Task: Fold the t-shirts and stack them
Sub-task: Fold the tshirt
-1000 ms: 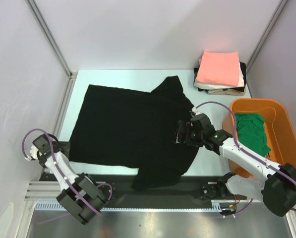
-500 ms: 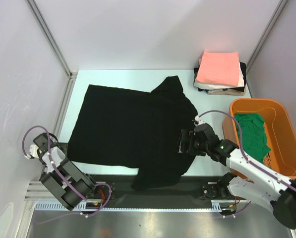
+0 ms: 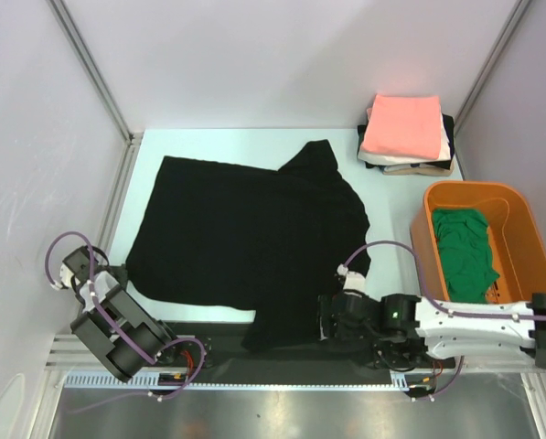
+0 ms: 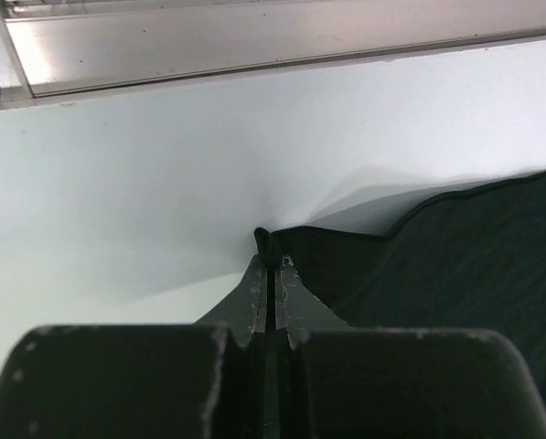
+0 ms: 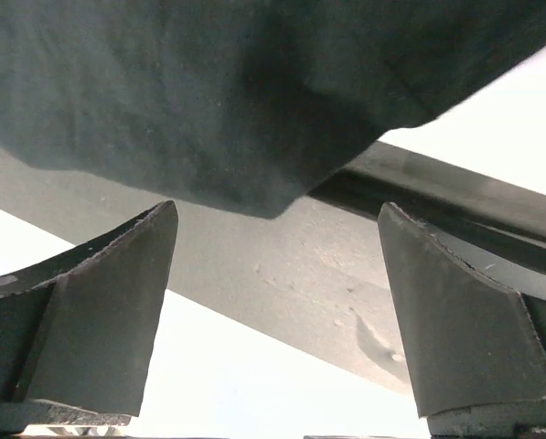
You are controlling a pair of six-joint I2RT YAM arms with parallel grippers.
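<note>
With the large black cloth t-shirt [image 3: 240,233] spread across the pale table [image 3: 391,197], the left gripper [image 4: 269,265] pinches its near-left corner and the right gripper [image 5: 277,210] hovers spread-fingered at its near-right edge, so the first fold likely awaits a right-side grasp.

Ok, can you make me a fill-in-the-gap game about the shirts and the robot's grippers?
The left gripper is shut on a corner of the big shirt, which is ____.
The top shirt on the folded pile is ____.
The crumpled shirt in the orange tub is ____.
The right gripper is wide ____.
Missing words: black, pink, green, open.
</note>
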